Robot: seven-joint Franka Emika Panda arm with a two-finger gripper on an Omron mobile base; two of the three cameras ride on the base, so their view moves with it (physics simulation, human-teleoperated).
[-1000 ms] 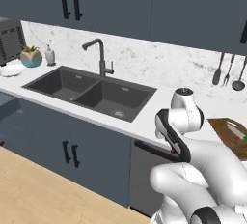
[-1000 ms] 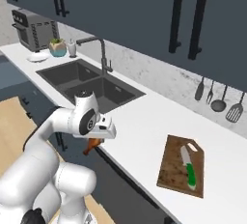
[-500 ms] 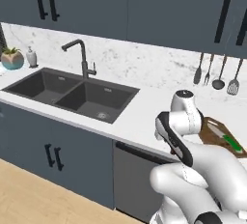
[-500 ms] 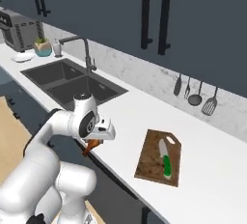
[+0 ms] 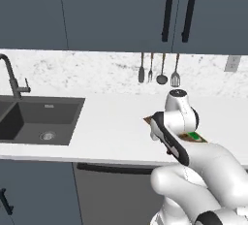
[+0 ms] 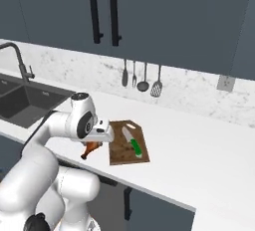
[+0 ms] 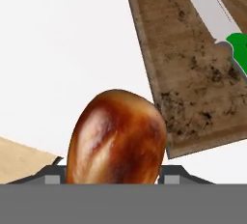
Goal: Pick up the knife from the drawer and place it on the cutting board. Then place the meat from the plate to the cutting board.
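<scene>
Meanwhile, hung utensils (image 6: pixel 141 77) line the wall behind the cutting board (image 6: pixel 121 150).

Pincer (image 6: pixel 92 145) low, clamped around the meat (image 7: pixel 116 138).

The meat (image 7: pixel 116 138) looks glossy, a smooth browned skin with shiny highlights. The cutting board (image 7: pixel 193 68) is matt wood – rough, speckled grain. The knife (image 7: pixel 217 18) has a smooth pale metal blade and a plastic-looking green handle. The counter (image 6: pixel 199 145) is plain matt white.
</scene>
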